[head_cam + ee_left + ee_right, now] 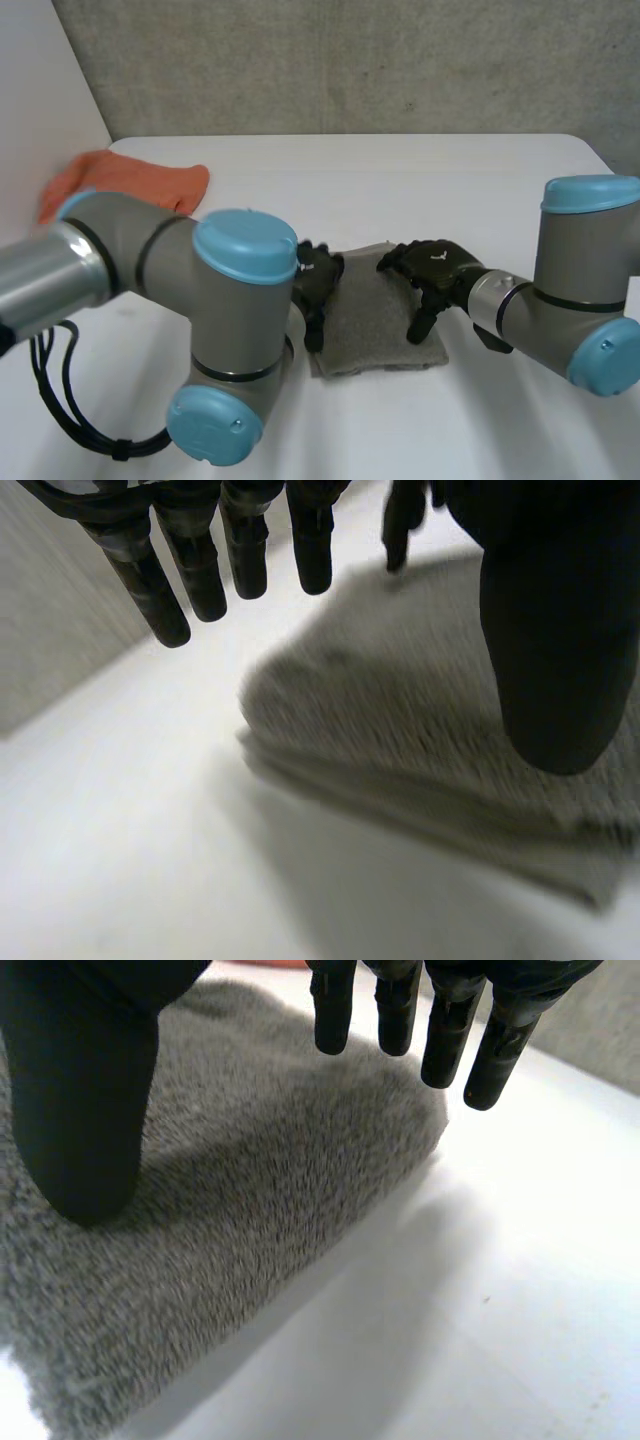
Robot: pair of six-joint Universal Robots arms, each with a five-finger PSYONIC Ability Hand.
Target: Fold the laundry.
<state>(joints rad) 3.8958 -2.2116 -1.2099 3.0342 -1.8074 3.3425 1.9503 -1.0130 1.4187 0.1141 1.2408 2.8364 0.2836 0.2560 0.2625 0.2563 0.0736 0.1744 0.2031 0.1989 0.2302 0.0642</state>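
Two hands flank the folded grey towel (375, 325) near the table (400, 170) centre: left hand (318, 278) at its 9 o'clock edge, right hand (440, 262) at 3 o'clock. Both have fingers straight and spread, gripping nothing. Press both sides evenly to flatten the fold. The left wrist view reveals the layered edge (420, 800); the head view adds an orange cloth (130, 185) at far 10 o'clock.

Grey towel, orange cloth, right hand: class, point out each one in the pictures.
grey towel (375, 320): head view, its bare middle.
orange cloth (140, 180): head view, its middle.
right hand (440, 262): head view, back of the hand.
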